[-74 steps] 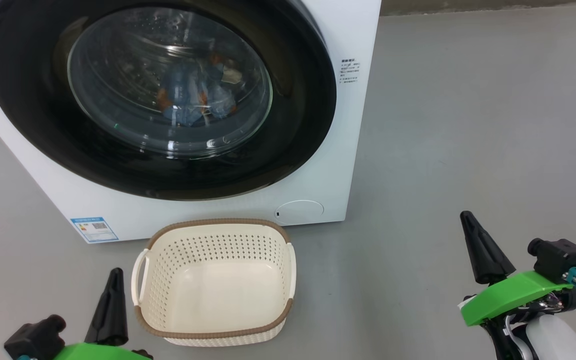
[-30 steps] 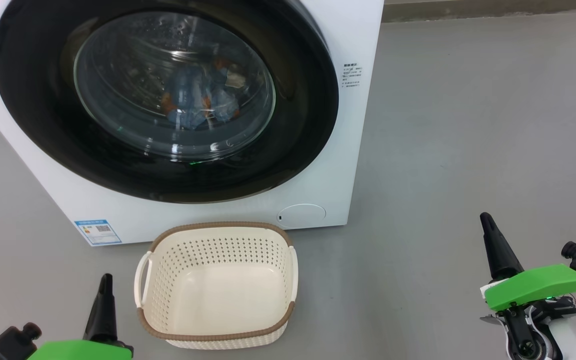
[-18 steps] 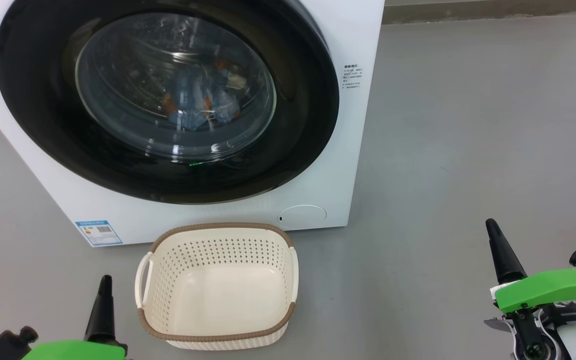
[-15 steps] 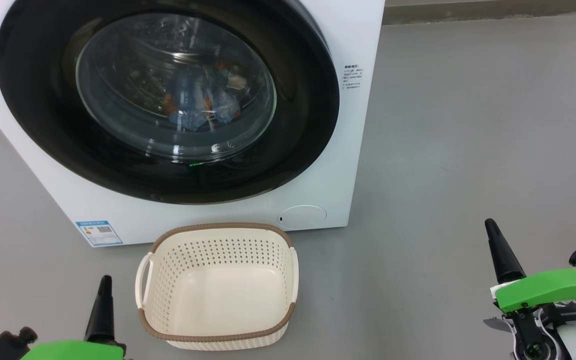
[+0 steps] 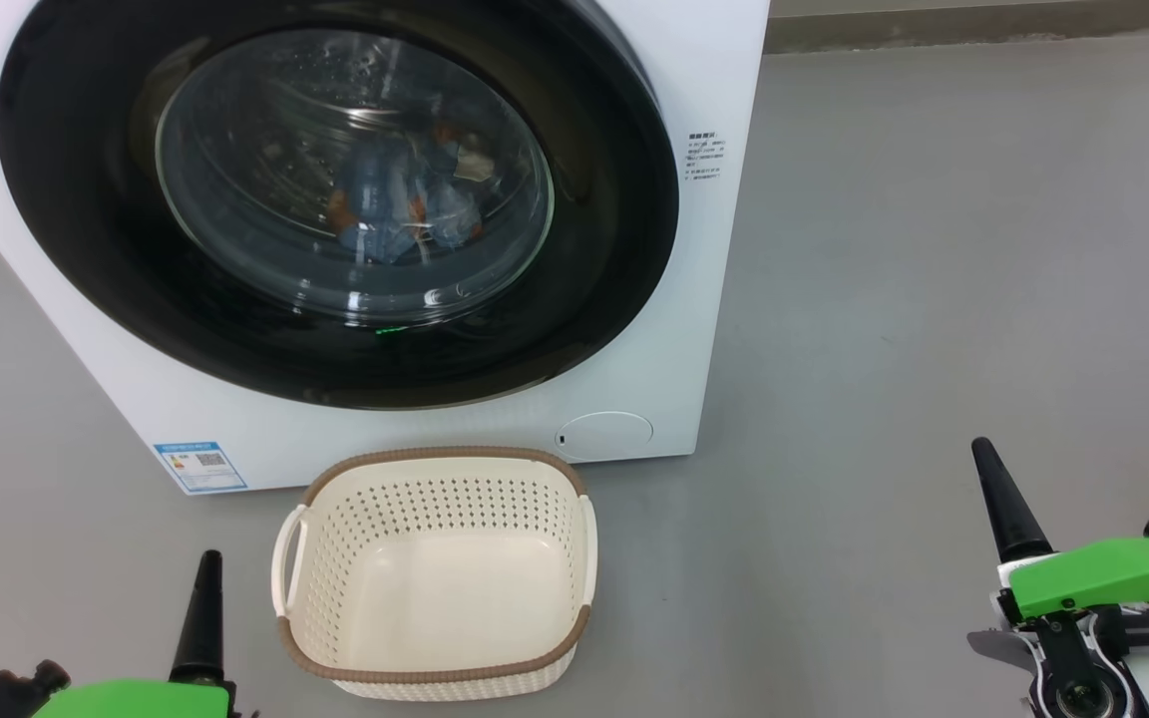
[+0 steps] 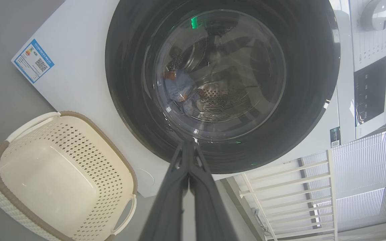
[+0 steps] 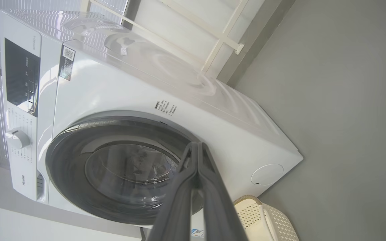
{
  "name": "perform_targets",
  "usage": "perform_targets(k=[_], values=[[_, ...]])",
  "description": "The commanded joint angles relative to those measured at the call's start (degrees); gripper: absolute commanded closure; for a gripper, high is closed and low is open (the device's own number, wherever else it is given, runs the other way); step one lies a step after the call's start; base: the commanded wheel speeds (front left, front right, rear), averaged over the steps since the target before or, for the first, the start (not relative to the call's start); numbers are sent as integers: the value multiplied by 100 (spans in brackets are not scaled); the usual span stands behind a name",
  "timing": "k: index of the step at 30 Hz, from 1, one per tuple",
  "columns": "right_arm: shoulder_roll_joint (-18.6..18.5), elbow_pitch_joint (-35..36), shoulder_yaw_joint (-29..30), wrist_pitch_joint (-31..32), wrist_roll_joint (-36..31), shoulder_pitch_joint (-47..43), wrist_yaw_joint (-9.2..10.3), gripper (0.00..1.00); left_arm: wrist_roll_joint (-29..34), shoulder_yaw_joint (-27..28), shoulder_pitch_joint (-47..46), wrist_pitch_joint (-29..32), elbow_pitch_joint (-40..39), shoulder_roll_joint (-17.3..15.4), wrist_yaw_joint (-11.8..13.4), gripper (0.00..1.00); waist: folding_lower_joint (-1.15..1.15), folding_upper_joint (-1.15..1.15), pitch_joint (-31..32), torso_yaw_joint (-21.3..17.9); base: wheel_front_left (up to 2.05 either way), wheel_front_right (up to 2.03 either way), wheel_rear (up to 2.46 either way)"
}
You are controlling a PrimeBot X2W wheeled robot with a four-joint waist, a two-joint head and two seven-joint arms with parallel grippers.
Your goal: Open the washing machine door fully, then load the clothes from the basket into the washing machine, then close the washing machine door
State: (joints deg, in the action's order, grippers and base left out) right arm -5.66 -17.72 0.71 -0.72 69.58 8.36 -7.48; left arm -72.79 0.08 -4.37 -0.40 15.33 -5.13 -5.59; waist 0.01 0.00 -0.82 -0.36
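**Near left.** My left tool [image 5: 206, 568] has its two long dark fingers pressed together on nothing. It points up just left of the basket's side handle and does not touch it.

**Near right.** My right tool [image 5: 981, 459] is likewise closed and empty, well to the right of the machine above the bare grey floor [image 5: 934, 249]. Both tools sit low and clear of the work. I judge this a parked pose, since nothing seems left for them to carry.

**Centre, near.** The small cream-white perforated plastic basket [image 5: 440, 454] with a brown rim band stands upright on the floor, mouth up and empty. It is just in front of the machine, a place that suits a short carry from basket to drum.

**Beyond.** The big white front-loading washing machine [image 5: 709, 259] has a small blue label [image 5: 199, 465] low on its left. The large round washing machine door [image 5: 614, 199] has a glossy black rim that lies flush against the front, so I judge it closed.

**Farthest.** Behind the door's clear glass bowl, the light blue clothes [image 5: 400, 204] with orange-brown print lie heaped low in the drum. Opening, loading and closing all appear done.
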Motion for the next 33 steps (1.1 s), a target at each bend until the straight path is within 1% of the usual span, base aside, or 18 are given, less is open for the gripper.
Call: perform_targets(k=[1,33], values=[[-41,182,7,32,173,23,-6,100,-99,163,-185,42,-105,-41,-63,100,0,0,2,1,0,0,0],[208,316,469,592,1926,-152,-2,100,-1626,572,-212,587,-97,180,-169,100,0,0,64,30,0,0,0]])
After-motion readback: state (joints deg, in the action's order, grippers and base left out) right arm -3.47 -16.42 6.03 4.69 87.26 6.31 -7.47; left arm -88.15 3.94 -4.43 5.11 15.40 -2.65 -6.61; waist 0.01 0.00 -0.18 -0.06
